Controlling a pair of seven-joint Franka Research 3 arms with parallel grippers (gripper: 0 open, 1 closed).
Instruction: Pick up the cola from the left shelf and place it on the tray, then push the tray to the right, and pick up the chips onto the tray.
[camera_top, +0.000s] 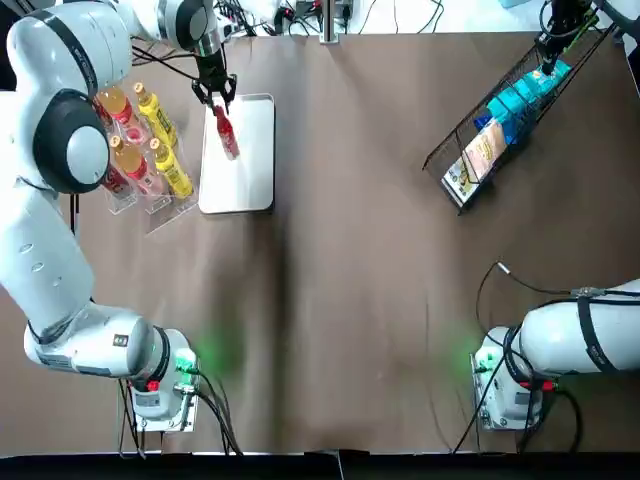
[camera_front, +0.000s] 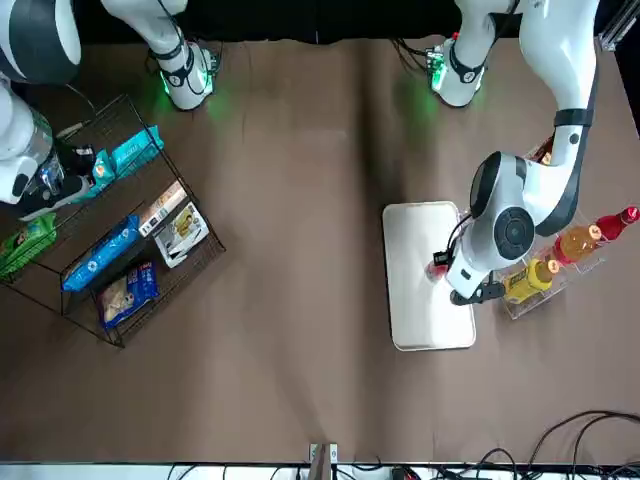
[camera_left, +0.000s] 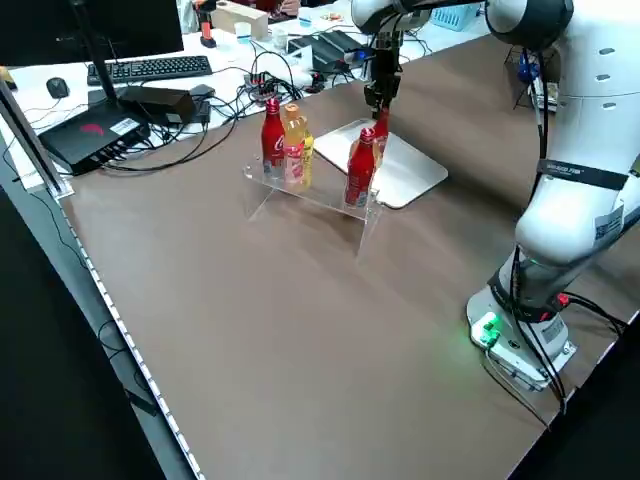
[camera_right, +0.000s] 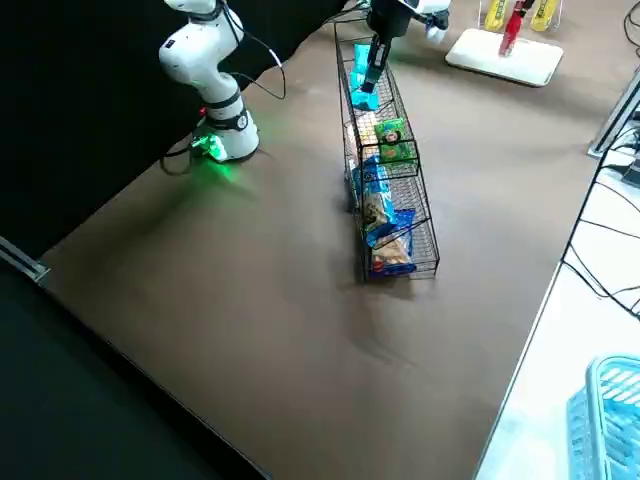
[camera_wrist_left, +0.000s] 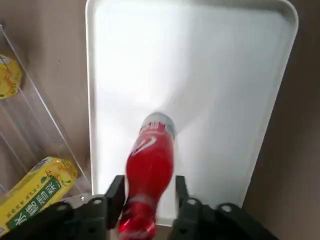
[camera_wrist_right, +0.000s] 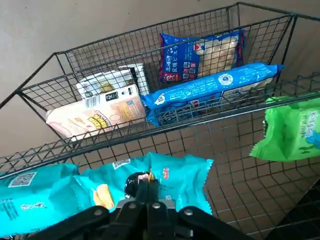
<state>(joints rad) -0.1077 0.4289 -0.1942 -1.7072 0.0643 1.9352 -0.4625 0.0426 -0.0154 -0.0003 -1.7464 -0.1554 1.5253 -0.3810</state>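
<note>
A red cola bottle (camera_wrist_left: 150, 160) hangs tilted over the white tray (camera_wrist_left: 225, 75), its base low above the tray's surface. My left gripper (camera_wrist_left: 145, 186) is shut on its neck at the tray's far left edge, seen from overhead as the left gripper (camera_top: 213, 92) above the cola (camera_top: 226, 138). The clear bottle shelf (camera_top: 150, 205) stands just left of the tray (camera_top: 250, 180). At the far right, my right gripper (camera_wrist_right: 148, 187) is shut just above a teal chips bag (camera_wrist_right: 185, 175) in the top tier of the wire rack (camera_top: 470, 130).
The shelf holds yellow bottles (camera_top: 160, 125), orange ones and another red cola (camera_left: 272, 140). The rack also holds blue snack bags (camera_wrist_right: 215, 85), a green bag (camera_wrist_right: 292, 130) and a white packet (camera_wrist_right: 95, 112). Cables run along the table's back edge. Brown tabletop lies between tray and rack.
</note>
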